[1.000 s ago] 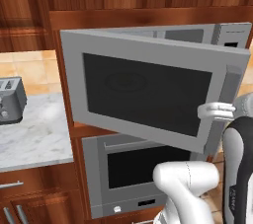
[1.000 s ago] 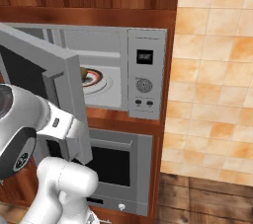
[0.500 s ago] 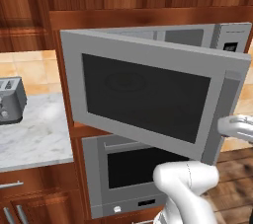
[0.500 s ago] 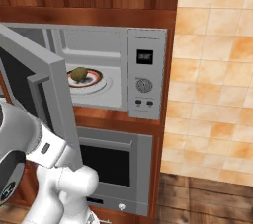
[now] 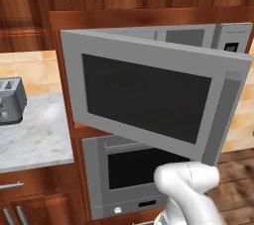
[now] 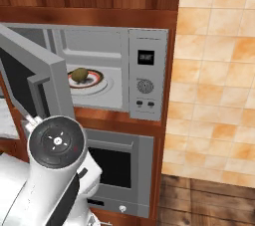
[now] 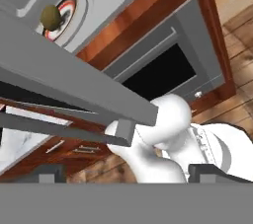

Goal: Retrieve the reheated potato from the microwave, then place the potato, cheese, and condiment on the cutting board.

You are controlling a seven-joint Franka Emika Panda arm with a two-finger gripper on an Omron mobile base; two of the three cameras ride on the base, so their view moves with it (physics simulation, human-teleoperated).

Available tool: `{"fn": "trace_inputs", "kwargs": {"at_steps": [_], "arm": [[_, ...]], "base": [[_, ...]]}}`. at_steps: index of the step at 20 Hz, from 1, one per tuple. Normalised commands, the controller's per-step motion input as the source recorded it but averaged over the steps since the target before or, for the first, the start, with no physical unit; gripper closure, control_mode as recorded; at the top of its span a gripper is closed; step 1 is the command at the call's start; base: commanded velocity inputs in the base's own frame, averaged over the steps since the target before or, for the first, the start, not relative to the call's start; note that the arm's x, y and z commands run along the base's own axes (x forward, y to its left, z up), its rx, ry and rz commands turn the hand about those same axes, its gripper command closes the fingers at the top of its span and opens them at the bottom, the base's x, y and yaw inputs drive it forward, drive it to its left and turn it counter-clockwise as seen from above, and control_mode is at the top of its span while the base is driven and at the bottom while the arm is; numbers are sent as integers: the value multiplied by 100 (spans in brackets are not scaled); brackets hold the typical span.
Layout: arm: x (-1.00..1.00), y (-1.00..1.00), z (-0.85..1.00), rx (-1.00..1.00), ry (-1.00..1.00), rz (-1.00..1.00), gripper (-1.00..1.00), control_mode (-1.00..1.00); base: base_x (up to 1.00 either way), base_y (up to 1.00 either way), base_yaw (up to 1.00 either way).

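Observation:
The microwave (image 6: 145, 75) stands with its door (image 5: 144, 95) swung wide toward me. Inside, the olive-brown potato (image 6: 78, 74) rests on a round plate (image 6: 97, 83) with a red rim. The hand view shows that same potato (image 7: 50, 16) at upper left, beyond the door's grey edge (image 7: 74, 87). My gripper (image 7: 129, 172) is open in front of the door, its fingertips (image 7: 47, 172) wide apart with nothing between them. The cheese, condiment and cutting board are out of view.
A grey oven (image 5: 134, 169) with a bar handle sits under the microwave. A toaster (image 5: 10, 101) stands on the marble counter (image 5: 34, 140) to the left. Wood cabinets hang above, and a tiled wall (image 6: 214, 70) lies to the right.
My gripper has opened and come off the right edge of the microwave door. The door has swung further open, uncovering the potato in the right base view. The door stays open.

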Motion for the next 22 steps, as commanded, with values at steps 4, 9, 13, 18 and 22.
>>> {"fn": "trace_inputs", "kwargs": {"at_steps": [4,9,13,18,22], "arm": [[46,-26,3,27,23,-2,-100,-100],[56,-12,0,32,22,-2,-100,-100],[62,0,0,36,15,-3,-100,-100],[58,7,0,35,12,-6,-100,-100],[64,17,-3,24,9,-12,-100,-100]], "base": [[0,0,0],[0,0,0],[0,0,0],[0,0,0],[0,0,0]]}}
